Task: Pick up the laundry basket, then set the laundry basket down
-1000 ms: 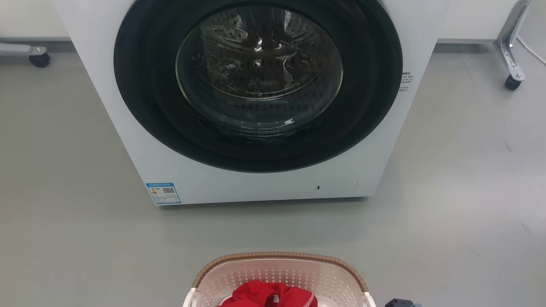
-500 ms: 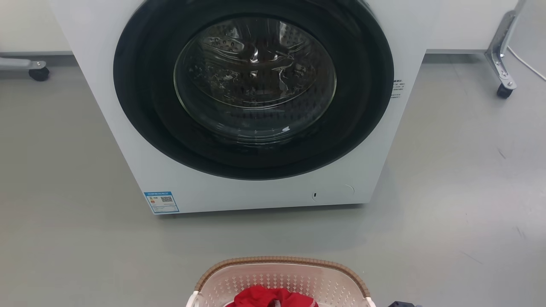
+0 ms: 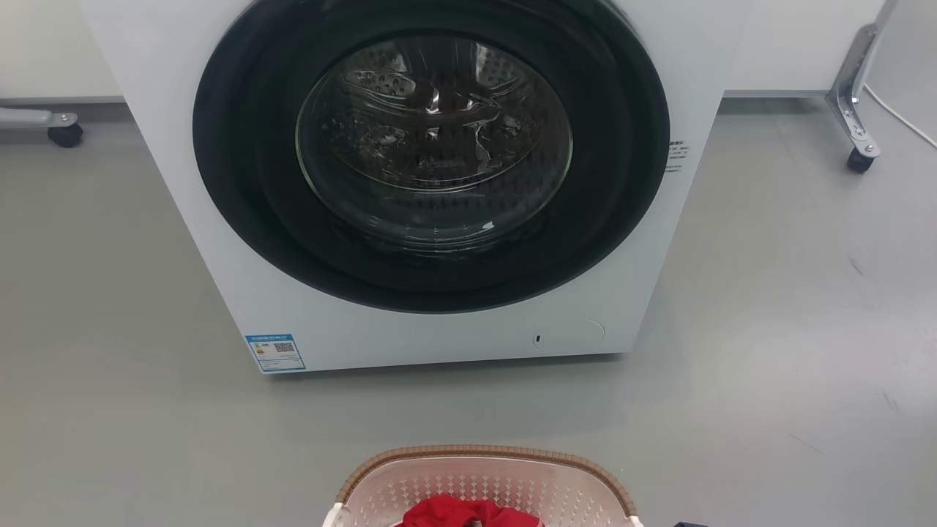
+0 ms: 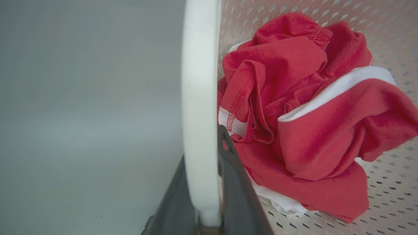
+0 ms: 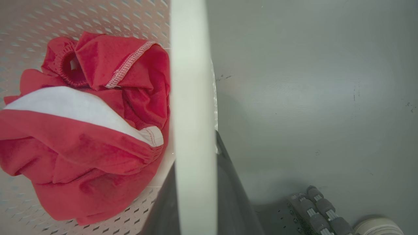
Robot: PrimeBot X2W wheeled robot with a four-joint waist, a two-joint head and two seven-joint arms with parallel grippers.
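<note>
Left to right, with long axis crosswise: left hand clamped shut on white side handle, laundry basket holding red garment low before washing machine, floor contact untellable, right hand clamped on opposite handle, both equally near, calling for level movement.

— Far side?
— White washing machine, dark round door shut, blue label lower left. Pale wall behind.
— Underfoot?
— Smooth grey floor, faintly scuffed. Castored leg far left, another far right.
</note>
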